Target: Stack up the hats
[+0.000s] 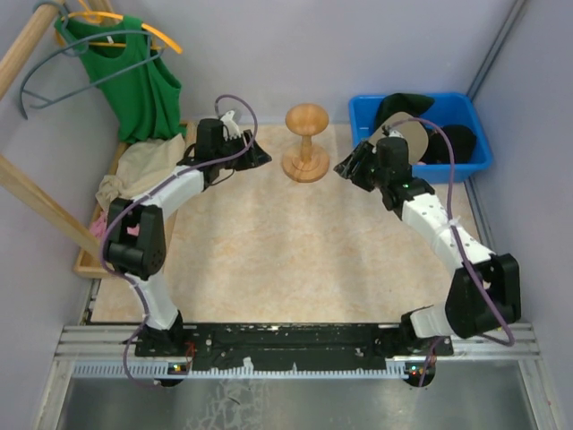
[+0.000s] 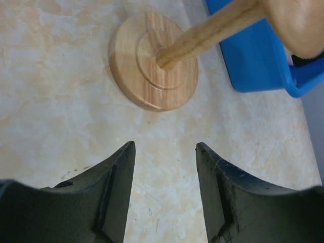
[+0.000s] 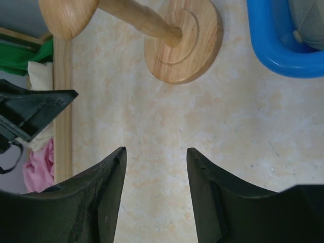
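Observation:
The hats lie in a blue bin (image 1: 473, 134) at the back right: a tan cap (image 1: 414, 139) partly behind my right wrist, and dark caps (image 1: 403, 103) beside it. A wooden stand (image 1: 306, 143) rises bare at the back centre, its round base (image 2: 152, 61) on the table. My left gripper (image 1: 260, 154) hovers just left of the stand, open (image 2: 165, 147) with only table between its fingers. My right gripper (image 1: 345, 167) hangs just right of the stand, also open (image 3: 156, 149) and empty. A grey-green piece of hat (image 3: 310, 23) shows inside the bin.
A green sleeveless top (image 1: 134, 81) hangs on a hanger at the back left. Below it a wooden tray (image 1: 115, 161) holds a cream cloth (image 1: 134, 166) and a pink cloth (image 3: 38, 167). Walls close in on both sides.

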`<act>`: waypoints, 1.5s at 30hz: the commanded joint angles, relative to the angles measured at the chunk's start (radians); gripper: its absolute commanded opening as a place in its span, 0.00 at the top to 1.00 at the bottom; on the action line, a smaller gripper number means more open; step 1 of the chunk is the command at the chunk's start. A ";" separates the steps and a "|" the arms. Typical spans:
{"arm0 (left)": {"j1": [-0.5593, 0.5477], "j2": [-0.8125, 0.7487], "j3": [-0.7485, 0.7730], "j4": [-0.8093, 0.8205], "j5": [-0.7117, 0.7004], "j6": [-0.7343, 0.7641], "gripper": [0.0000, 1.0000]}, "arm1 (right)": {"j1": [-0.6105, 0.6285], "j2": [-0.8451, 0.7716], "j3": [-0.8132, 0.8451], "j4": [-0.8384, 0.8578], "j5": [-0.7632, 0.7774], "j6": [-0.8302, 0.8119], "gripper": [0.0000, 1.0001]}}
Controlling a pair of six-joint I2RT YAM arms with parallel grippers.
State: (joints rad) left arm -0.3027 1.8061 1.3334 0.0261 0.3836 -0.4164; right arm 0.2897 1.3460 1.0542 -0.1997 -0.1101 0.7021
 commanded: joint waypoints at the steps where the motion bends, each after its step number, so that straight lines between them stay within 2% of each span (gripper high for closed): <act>1: 0.004 0.101 0.116 0.023 0.000 -0.057 0.42 | -0.006 0.149 0.096 0.113 -0.055 0.122 0.51; 5: 0.010 0.204 0.233 -0.015 0.000 -0.052 0.41 | 0.000 0.256 0.155 0.135 0.018 0.148 0.52; 9: 0.021 0.307 0.310 0.021 0.028 -0.067 0.41 | 0.016 0.399 0.286 0.090 0.055 0.135 0.48; 15: 0.050 0.458 0.418 0.143 0.097 -0.105 0.39 | 0.020 0.559 0.479 0.035 0.089 0.139 0.45; 21: 0.085 0.571 0.506 0.234 0.207 -0.218 0.37 | 0.017 0.739 0.697 -0.078 0.097 0.161 0.39; 28: 0.083 0.607 0.532 0.321 0.261 -0.303 0.34 | 0.003 0.858 0.823 -0.087 0.074 0.192 0.37; 35: 0.082 0.656 0.582 0.334 0.297 -0.345 0.32 | 0.001 0.962 0.929 -0.093 0.020 0.205 0.36; 45: 0.080 0.703 0.628 0.250 0.311 -0.308 0.31 | 0.006 1.109 1.096 -0.162 -0.069 0.190 0.36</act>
State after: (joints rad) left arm -0.2192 2.4847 1.9202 0.3138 0.6670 -0.7475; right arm 0.2958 2.3882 2.0529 -0.3061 -0.1158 0.8932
